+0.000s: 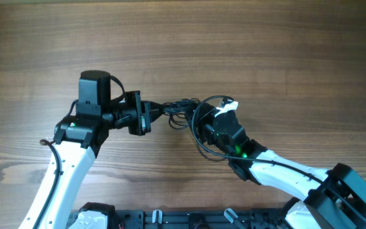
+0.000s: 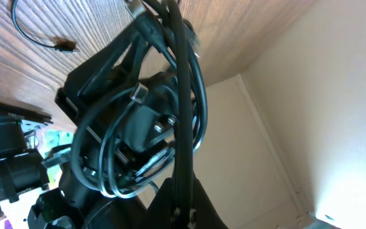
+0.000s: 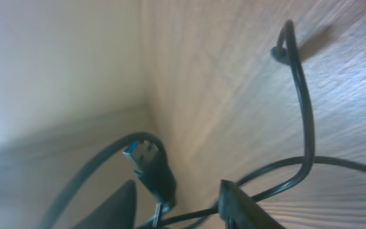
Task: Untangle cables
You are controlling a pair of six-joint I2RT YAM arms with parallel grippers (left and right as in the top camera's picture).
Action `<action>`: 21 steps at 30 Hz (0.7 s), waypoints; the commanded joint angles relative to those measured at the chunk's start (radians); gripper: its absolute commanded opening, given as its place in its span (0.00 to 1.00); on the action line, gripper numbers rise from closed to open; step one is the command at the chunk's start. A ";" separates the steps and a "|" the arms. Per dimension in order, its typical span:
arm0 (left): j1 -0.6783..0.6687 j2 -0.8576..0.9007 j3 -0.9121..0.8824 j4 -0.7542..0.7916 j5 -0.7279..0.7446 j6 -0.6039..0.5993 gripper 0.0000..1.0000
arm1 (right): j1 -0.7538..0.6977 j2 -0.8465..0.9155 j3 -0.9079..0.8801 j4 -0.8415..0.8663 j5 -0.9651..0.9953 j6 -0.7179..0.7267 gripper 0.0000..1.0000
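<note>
Closest in, the left pincer (image 1: 160, 109) is clenched on the cables (image 2: 184, 83): in its own camera several black cords run straight down into its closed tips, and just beyond the tips they spread into a knot of loops. Those loops hang draped around the black head of the right pincer (image 1: 222, 113), which stands just ahead of the left one, the two nose to nose with the bunched cords between them. In the overhead view one loop swings round the side of the right pincer's head and back toward its wrist, while another arcs over its other side. The right pincer's own camera shows it released: its two dark fingers (image 3: 241, 207) stand apart, wider than any cord, and nothing is pinched. In the gap between them hangs a blue-tipped plug (image 3: 146, 159) on a thick black lead, with a thin cord crossing just under it from finger to finger. Ahead of those fingers another strand rises in a bend over the wooden table (image 1: 246, 38), its shadow beside it. Farthest from the left pincer, well apart from the knot, a loose cord (image 2: 37, 32) with a small plug lies alone on the wood
</note>
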 commanded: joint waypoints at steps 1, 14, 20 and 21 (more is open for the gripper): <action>-0.005 -0.011 0.015 0.000 0.032 -0.010 0.04 | -0.002 0.016 0.000 0.039 0.052 0.059 0.50; -0.003 -0.011 0.015 0.000 0.095 -0.013 0.04 | -0.002 0.059 0.000 0.048 0.082 -0.089 0.05; 0.013 -0.011 0.015 0.000 -0.063 -0.002 0.04 | -0.002 0.052 0.000 0.055 -0.160 -0.261 0.04; 0.016 -0.011 0.015 0.000 -0.100 -0.002 0.04 | -0.002 0.049 0.000 0.069 -0.208 -0.291 0.04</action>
